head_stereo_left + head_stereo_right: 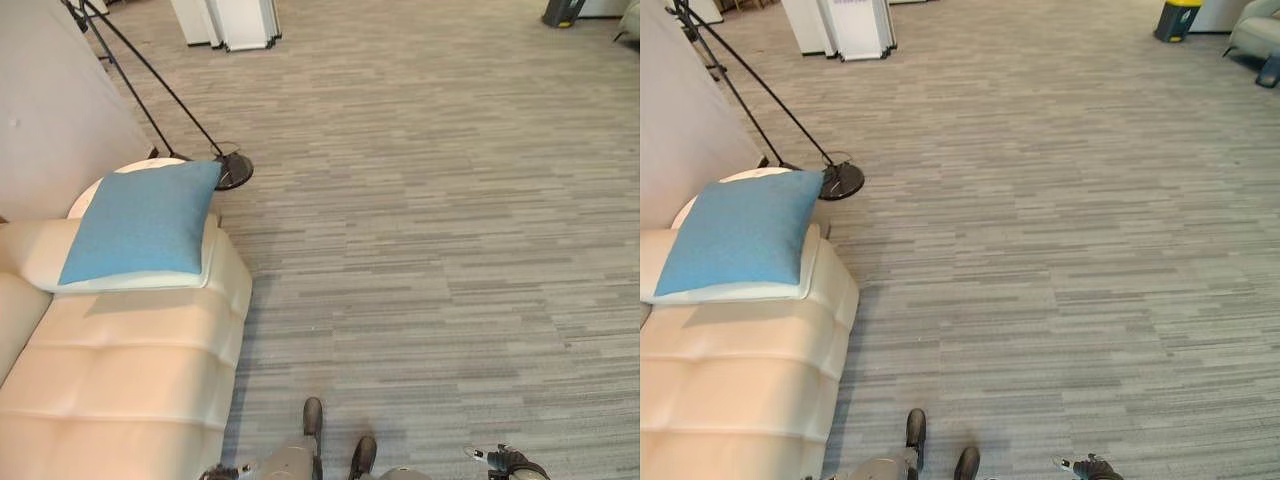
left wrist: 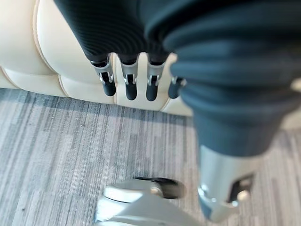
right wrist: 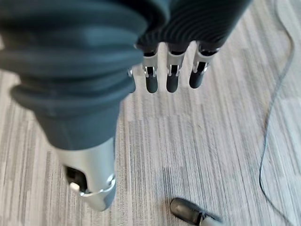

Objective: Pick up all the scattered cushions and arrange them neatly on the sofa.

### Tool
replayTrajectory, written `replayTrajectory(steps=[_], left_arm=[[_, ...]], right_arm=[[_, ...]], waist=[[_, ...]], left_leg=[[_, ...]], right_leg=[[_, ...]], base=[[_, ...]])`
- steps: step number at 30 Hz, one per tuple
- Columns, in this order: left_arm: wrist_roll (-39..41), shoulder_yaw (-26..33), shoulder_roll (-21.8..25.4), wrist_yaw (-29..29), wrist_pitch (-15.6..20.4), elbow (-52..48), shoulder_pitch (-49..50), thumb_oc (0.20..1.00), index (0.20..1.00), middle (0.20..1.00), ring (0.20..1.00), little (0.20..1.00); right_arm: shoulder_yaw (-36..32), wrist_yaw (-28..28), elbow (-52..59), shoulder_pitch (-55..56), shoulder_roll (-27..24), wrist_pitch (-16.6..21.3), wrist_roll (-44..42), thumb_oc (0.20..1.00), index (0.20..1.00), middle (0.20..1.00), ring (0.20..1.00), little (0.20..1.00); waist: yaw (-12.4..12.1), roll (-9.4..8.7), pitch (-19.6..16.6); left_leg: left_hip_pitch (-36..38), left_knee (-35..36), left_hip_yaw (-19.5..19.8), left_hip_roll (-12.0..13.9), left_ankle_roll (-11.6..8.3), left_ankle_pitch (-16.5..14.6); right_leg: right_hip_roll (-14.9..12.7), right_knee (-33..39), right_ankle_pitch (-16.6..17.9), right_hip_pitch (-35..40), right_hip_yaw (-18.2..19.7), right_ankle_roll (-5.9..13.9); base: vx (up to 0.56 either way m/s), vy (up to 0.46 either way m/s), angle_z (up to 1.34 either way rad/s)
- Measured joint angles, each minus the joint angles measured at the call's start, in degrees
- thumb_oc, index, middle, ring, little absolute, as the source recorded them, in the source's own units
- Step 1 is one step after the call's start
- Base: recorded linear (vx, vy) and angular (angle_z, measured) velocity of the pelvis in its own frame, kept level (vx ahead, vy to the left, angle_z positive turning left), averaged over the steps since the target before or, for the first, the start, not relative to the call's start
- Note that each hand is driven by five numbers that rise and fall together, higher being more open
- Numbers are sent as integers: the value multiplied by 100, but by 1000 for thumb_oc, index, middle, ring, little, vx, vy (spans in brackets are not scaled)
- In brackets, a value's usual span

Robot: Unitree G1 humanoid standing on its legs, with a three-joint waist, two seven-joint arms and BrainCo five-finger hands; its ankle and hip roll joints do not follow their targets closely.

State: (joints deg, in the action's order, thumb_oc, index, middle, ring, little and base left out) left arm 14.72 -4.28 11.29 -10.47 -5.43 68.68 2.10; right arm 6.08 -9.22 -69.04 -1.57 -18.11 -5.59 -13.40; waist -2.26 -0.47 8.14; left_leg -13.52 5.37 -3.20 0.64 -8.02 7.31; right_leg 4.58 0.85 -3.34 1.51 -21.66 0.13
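Observation:
A blue cushion (image 1: 140, 225) lies flat at the far end of the cream sofa (image 1: 130, 370), at the left of the eye views. It rests on a flat white cushion (image 1: 135, 282) whose edge shows under it. My left hand (image 2: 130, 84) hangs low beside the sofa's front, fingers straight and empty. My right hand (image 3: 172, 77) hangs over the grey carpet, fingers straight, holding nothing. Both hands are far from the cushions.
A black floor lamp's round base (image 1: 236, 170) stands on the carpet just past the sofa's end, its pole leaning up to the left. White panels (image 1: 235, 25) stand at the back. A yellow-and-black bin (image 1: 1177, 18) and a grey chair (image 1: 1255, 35) are far right.

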Motion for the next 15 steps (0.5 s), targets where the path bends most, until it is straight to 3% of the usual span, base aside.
replayTrajectory(steps=[1,2,3,4,5,6,7,8,9,10,12,13,14,15], left_arm=[[-1,28,32,4,4,-8,11,1000,1000,1000,1000,1000],[-1,56,31,-8,-31,57,0,1000,1000,1000,1000,1000],[-2,89,51,-8,-39,131,22,1000,1000,1000,1000,1000],[-1,226,19,-9,-38,170,33,1000,1000,1000,1000,1000],[1,285,29,-29,-47,166,168,1000,1000,1000,1000,1000],[0,299,38,-25,-60,177,211,1000,1000,1000,1000,1000],[-1,420,29,-21,-54,285,235,1000,1000,1000,1000,1000],[-3,484,41,-27,-70,398,191,1000,1000,1000,1000,1000],[-10,501,81,-35,-83,489,188,1000,1000,1000,1000,1000],[-14,463,73,-30,-92,464,207,1000,1000,1000,1000,1000],[-17,302,-37,-24,-104,348,279,1000,1000,1000,1000,1000],[-16,252,64,-30,-100,340,198,1000,1000,1000,1000,1000],[-16,252,64,-30,-100,340,198,1000,1000,1000,1000,1000],[-15,169,161,-23,-100,296,-83,1000,1000,1000,1000,1000]], right_arm=[[2,-2,23,-11,15,2,2,1000,1000,1000,1000,1000],[6,-7,25,-4,22,9,5,1000,1000,1000,1000,1000],[6,-1,12,-8,76,-8,12,1000,1000,1000,1000,1000],[2,1,-49,2,103,-9,30,1000,1000,1000,1000,1000],[7,11,11,-6,115,-14,59,1000,1000,1000,1000,1000],[-2,11,51,-19,110,-2,90,1000,1000,1000,1000,1000],[-43,13,5,-36,115,14,108,1000,1000,1000,1000,1000],[-18,25,-59,-3,129,-32,111,1000,1000,1000,1000,1000],[-9,63,-158,41,221,-43,112,1000,1000,1000,1000,1000],[-4,97,-160,95,250,-68,112,1000,1000,1000,1000,1000],[-1,130,-42,167,116,-65,114,1000,1000,1000,1000,1000],[24,151,58,195,232,-67,110,1000,1000,1000,1000,1000],[24,151,58,195,232,-67,110,1000,1000,1000,1000,1000],[-2,188,218,127,238,-55,108,1000,1000,1000,1000,1000]], waist=[[-37,51,-18],[12,90,-18],[-31,6,-32],[-41,49,-24],[-192,-54,-100],[-163,-52,-99],[-121,-17,-99],[-143,-151,-163],[-152,-311,-278],[-106,-351,-363],[-127,286,-382],[-86,-10,-389],[-86,-10,-389],[60,-224,-268]], left_leg=[[-134,-6,0,39,-66,49],[-244,-3,-81,54,-46,76],[-325,-17,-320,-51,89,126],[-297,-36,-465,-31,193,70],[-222,-26,-449,-68,240,49],[-207,-51,-485,-94,266,82],[-95,-114,-582,-160,438,40],[-63,-313,-711,-278,673,-61],[-4,-458,-928,-523,1010,-223],[194,-370,-1013,-805,1313,-180],[591,-32,-996,-467,2005,12],[737,-58,-814,-686,2170,-123],[737,-58,-814,-686,2170,-123],[928,-63,-477,-902,2067,-208]], right_leg=[[29,15,-10,49,-55,-442],[141,162,22,112,-78,-526],[156,318,-99,274,-74,-200],[147,255,-370,378,-130,308],[53,-38,-149,270,135,-151],[117,149,-209,443,105,-356],[172,375,-222,681,149,-348],[138,380,-369,727,146,-215],[-10,240,-571,807,167,56],[-82,-239,-614,705,171,209],[107,-1965,-1035,239,110,375],[-425,-3237,-1236,-190,273,540],[-425,-3237,-1236,-190,273,540],[-1291,-5223,-1173,-948,501,668]], base=[[431,83,-6],[398,88,9],[397,89,11],[822,213,-54],[598,165,-52],[811,237,-41],[444,162,5],[617,248,-1],[543,257,-1],[429,256,6],[380,284,3],[297,221,1],[280,186,64],[173,98,84]])
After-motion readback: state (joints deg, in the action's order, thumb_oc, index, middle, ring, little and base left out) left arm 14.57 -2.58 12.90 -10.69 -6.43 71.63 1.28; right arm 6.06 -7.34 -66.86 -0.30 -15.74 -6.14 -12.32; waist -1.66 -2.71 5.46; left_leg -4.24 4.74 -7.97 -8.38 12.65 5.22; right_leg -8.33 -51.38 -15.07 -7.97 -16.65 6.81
